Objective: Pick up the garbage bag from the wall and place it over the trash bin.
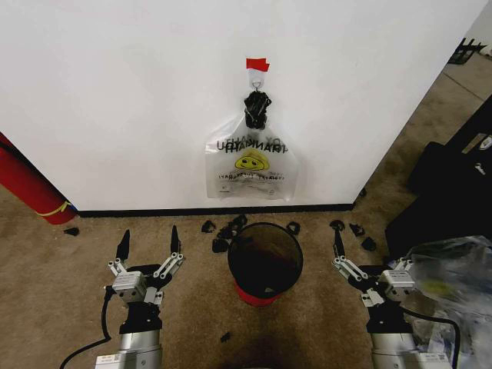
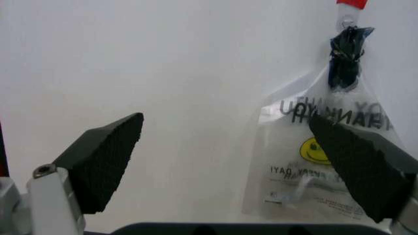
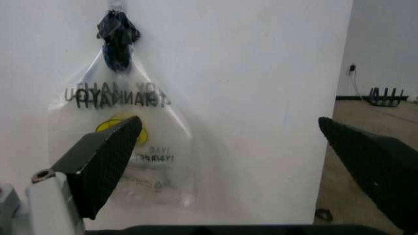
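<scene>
The left gripper [image 1: 150,238] hovers high over the brown carpet [image 1: 61,277], to the left of the trash bin [image 1: 265,261], with its two dark fingers spread wide and nothing between them. In the left wrist view the same gripper [image 2: 251,161] points at the wall [image 2: 163,98], its jaws standing far apart. The right gripper [image 1: 350,242] sits at matching height on the other side of the bin, just beside a bundle of clear plastic [image 1: 453,284]. In the right wrist view this gripper [image 3: 255,152] also faces the wall with its fingers parted wide and empty.

Between the two arms, the trash bin stands upright on the carpet, a round black bin with a red base, near the black baseboard [image 1: 154,211]. Small black scraps [image 1: 223,231] lie scattered on the floor around it.

Directly above the bin, the garbage bag [image 1: 250,165] hangs flat against the white wall [image 1: 115,92], its dark bunched handles caught on a small metal hook [image 1: 257,81]. A strip of red tape [image 1: 257,64] is stuck just above the hook. The bag shows black lettering and a yellow smiley, and its lower edge ends just above the baseboard. Both grippers are well apart from it.

A red cylinder [image 1: 27,184] leans at the far left.
</scene>
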Tool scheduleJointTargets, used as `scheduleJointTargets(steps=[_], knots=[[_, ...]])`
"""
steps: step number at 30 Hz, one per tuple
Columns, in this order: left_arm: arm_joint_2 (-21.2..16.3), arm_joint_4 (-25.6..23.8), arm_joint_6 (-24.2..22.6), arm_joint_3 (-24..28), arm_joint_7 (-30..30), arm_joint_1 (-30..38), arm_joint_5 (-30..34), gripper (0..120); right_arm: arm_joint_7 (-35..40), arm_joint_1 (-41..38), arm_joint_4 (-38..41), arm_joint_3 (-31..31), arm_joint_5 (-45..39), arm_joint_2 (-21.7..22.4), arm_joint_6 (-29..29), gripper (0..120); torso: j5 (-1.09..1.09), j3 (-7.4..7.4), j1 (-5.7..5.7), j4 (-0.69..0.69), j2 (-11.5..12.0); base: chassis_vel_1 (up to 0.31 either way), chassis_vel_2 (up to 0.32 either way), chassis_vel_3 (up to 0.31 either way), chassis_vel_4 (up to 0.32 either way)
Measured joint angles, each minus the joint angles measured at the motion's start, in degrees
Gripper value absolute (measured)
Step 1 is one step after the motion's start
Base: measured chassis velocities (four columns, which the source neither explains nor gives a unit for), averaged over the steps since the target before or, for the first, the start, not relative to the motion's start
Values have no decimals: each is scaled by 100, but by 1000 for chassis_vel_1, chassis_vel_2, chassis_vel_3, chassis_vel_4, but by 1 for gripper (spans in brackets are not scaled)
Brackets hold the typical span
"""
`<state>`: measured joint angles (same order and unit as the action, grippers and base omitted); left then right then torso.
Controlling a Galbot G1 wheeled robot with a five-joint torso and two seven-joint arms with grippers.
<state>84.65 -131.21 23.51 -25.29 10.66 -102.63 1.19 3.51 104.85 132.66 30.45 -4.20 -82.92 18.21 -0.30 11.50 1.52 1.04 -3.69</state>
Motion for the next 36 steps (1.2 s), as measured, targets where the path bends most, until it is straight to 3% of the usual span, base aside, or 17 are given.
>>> scheduleJointTargets(steps=[24, 29, 34, 36], knots=[[-13, 232, -43, -72, 6, 173, 168, 100, -47, -616, -479, -103, -211, 258, -331, 100, -1, 0, 0, 1, 0, 0, 0, 0, 0], [-86, 271, -96, -108, 9, 221, 256, 100, -134, -998, -575, -184, -836, 520, -608, 100, 1, 0, 0, -2, 0, 0, 0, 0, 0], [-346, 455, -256, -28, -5, 426, 413, 100, -445, -1603, -838, -105, -2042, 922, -858, 100, -1, 0, 0, 3, 0, 0, 0, 0, 0], [-355, 471, -259, -59, -6, 396, 434, 100, -606, -2018, -1075, -168, -2476, 1109, -972, 100, 1, 0, 0, 0, 0, 0, 0, 0, 0]])
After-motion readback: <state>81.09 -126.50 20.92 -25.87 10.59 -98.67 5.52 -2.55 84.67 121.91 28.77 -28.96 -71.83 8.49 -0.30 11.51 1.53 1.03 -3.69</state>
